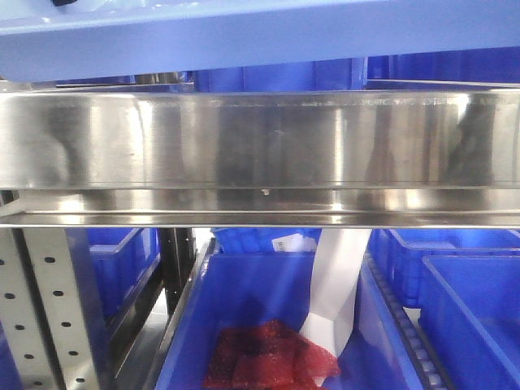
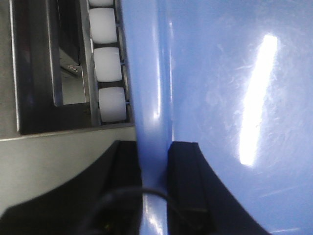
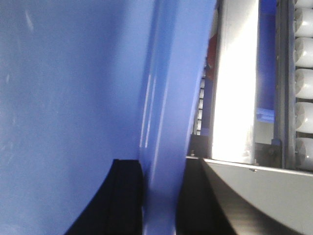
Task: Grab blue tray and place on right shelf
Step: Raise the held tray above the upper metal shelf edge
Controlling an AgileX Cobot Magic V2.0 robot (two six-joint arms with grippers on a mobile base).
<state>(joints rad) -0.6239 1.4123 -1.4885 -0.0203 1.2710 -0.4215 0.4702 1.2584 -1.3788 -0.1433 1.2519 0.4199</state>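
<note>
The blue tray (image 1: 244, 36) spans the top of the front view, just above the broad shiny front lip of the right shelf (image 1: 260, 138). In the left wrist view my left gripper (image 2: 154, 147) is shut on the tray's upright rim, with the glossy tray floor (image 2: 234, 98) to the right. In the right wrist view my right gripper (image 3: 161, 164) is shut on the opposite rim, one black finger on each side, and the tray floor (image 3: 73, 88) fills the left. Only a bit of a black gripper finger shows in the front view, at the top left edge.
White rollers (image 2: 107, 68) run beside the tray on the left and further rollers (image 3: 305, 98) on the right, by a bright steel rail (image 3: 234, 83). Below the lip stand deep blue bins (image 1: 471, 309), one holding red packets (image 1: 268, 357), and a perforated upright (image 1: 41, 309).
</note>
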